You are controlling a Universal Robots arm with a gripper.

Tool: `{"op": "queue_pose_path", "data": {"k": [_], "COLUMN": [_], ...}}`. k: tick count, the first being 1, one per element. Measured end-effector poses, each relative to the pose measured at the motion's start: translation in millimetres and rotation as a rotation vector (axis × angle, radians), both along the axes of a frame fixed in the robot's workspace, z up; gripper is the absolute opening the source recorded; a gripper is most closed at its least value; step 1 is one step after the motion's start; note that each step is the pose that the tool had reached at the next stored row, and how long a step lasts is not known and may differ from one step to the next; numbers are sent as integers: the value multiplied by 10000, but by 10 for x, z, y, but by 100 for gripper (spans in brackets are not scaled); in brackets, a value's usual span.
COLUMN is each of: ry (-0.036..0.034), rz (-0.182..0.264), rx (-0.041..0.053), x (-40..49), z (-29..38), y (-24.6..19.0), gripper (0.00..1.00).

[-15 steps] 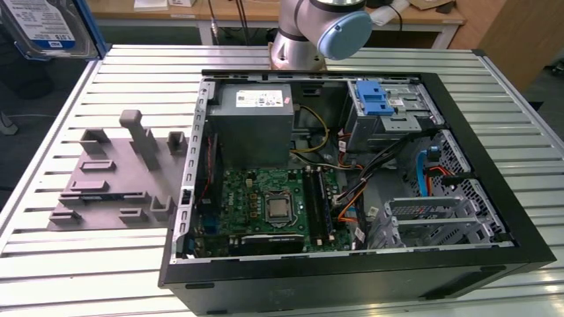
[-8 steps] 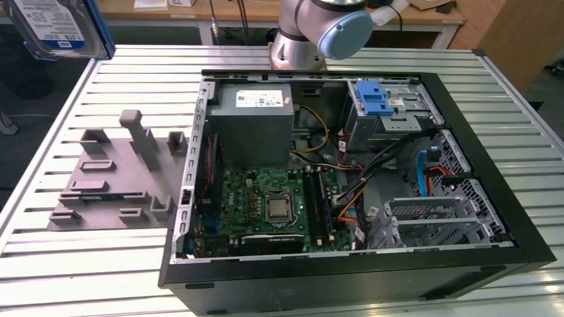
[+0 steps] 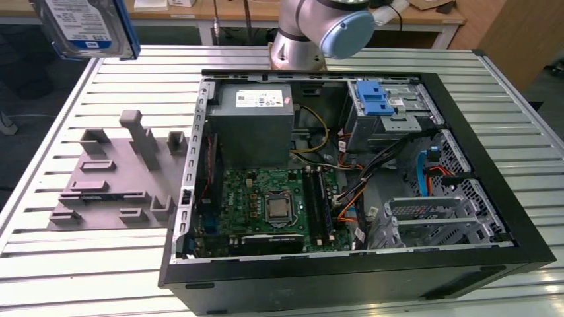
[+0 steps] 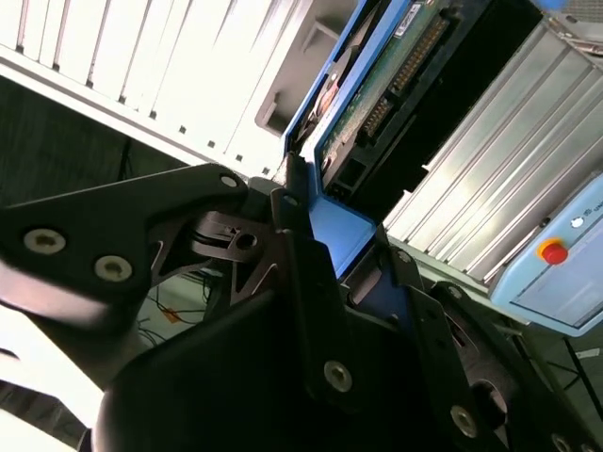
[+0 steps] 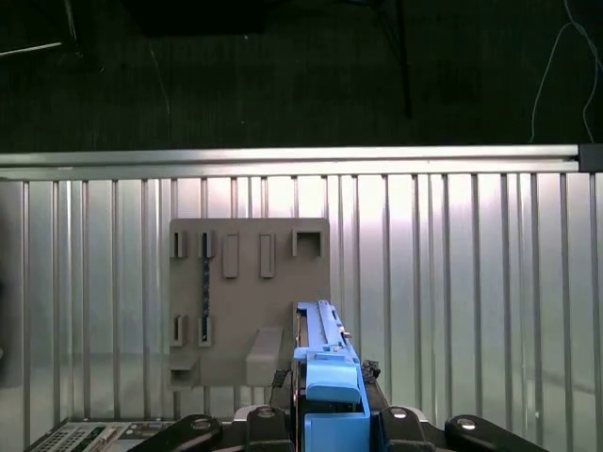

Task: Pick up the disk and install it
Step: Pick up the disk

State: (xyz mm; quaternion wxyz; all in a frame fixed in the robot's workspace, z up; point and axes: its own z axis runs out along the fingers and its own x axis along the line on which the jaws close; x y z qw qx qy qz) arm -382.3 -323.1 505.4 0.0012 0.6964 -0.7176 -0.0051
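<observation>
Slatted table (image 3: 79, 264) bears grey fixture (image 3: 105, 188) and computer case (image 3: 335, 282).

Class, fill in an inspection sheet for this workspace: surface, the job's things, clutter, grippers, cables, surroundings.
Surface: slatted metal table, carrying everything below.
Job's things: disk lifted off the table at the exterior view's far left, not installed; open computer case lies on its side with its inside exposed.
Clutter: grey fixture plate lies flat beside the case, on the exterior view's left.
Grippers: pincer shut on the disk's blue bracket.
Cables: orange, yellow and blue leads inside the case; nothing seen on the table.
Surroundings: arm behind the case; wooden furniture beyond; pendant with a red button in the second wrist view.
</observation>
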Motion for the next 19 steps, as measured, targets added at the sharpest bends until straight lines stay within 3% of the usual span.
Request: {"op": "queue_pose_path", "data": {"k": [19], "ry": [0], "rz": [0], "rx": [1], "x": [864], "z": [-1], "y": [0], "gripper": [36]}}
